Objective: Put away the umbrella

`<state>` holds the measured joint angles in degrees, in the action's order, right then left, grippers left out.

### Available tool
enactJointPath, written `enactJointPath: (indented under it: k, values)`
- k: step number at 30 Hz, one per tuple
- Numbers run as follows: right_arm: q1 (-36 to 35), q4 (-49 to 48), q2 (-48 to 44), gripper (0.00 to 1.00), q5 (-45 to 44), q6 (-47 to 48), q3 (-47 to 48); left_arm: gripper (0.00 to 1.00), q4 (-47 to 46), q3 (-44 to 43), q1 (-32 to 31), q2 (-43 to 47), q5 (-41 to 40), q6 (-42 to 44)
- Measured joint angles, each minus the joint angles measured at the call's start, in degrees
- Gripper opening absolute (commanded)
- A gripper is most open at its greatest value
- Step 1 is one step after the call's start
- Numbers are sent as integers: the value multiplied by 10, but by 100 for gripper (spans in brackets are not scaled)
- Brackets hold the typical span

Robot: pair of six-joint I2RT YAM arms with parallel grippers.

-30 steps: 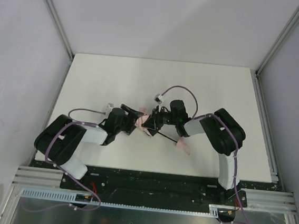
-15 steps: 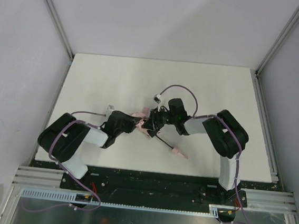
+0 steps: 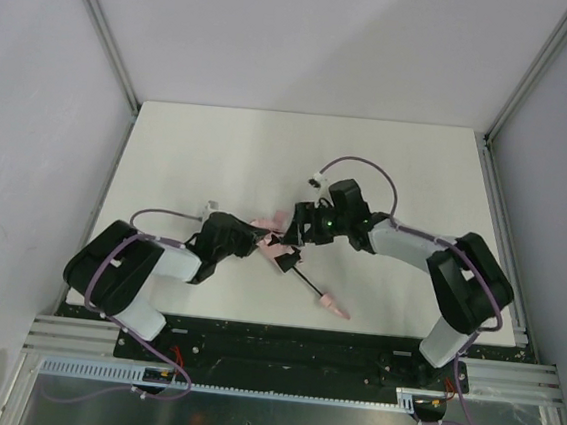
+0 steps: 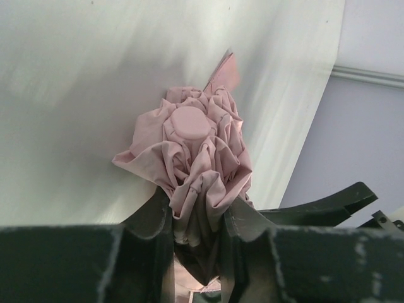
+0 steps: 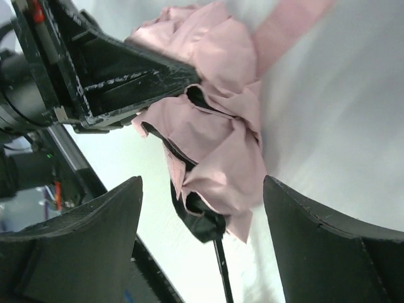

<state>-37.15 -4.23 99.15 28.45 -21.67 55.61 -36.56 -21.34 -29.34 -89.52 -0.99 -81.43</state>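
Fabric of the umbrella is pinched between the closed-down fingers of the left gripper, and the crumpled canopy bulges out beyond the fingertips in the left wrist view. The right gripper is spread wide and grasps nothing. The bunched canopy is seen between its two fingers, touched by neither as far as can be told.

In the top view the umbrella is found on the table, a little below the centre of the frame. Its long axis is laid diagonally, with the canopy bundle at the upper-left end and the black shaft running down and to the right to the handle. The bundle is met by the left gripper from the left and by the right gripper from the upper right, so both are near the canopy end and well apart from the handle.

It is judged that the free right gripper would have to be taken down-right along that axis to reach the handle.

One umbrella, one shaft, one handle, one strap and two grippers are counted.
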Motion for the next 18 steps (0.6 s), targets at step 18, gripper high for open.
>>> enactJointPath:
  k: [18]
  values:
    - [125, 1, -136, 76, 14, -366, -144, 0, 106, 21, 2, 187, 138, -51]
